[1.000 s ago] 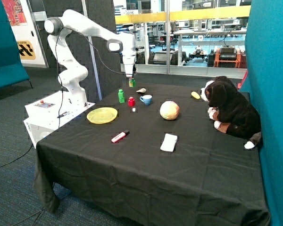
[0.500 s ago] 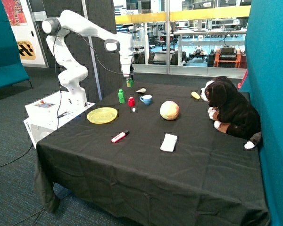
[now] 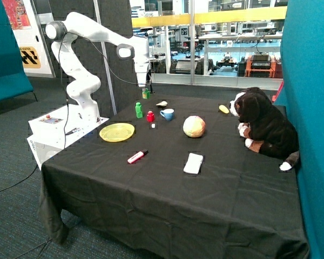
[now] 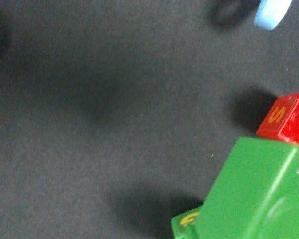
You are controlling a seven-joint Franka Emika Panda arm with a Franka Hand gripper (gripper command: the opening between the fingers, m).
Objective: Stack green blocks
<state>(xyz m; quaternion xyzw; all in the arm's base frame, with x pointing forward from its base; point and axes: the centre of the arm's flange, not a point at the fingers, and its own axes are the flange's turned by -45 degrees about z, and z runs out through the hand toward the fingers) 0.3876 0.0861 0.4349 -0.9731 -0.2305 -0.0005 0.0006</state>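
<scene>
My gripper (image 3: 145, 89) is shut on a green block (image 3: 145, 95) and holds it in the air above the far side of the black table. In the wrist view this block (image 4: 259, 194) fills the near corner. A taller green stack (image 3: 139, 110), which looks two blocks high, stands on the table below the gripper and a little nearer the yellow plate. Its top edge shows under the held block in the wrist view (image 4: 185, 223). A small red block (image 3: 150, 116) (image 4: 284, 119) stands beside the stack, with a blue cup (image 3: 167, 114) (image 4: 271, 12) beyond it.
A yellow plate (image 3: 117, 131), a red-and-white marker (image 3: 137, 156), a white flat object (image 3: 193, 163), a pale ball (image 3: 194, 126) and a plush dog (image 3: 264, 127) lie on the table (image 3: 167, 199). A small pale object (image 3: 162, 103) sits behind the cup.
My gripper has carried the green block away from the cup side, toward the spot above the green stack. Nothing on the table has moved.
</scene>
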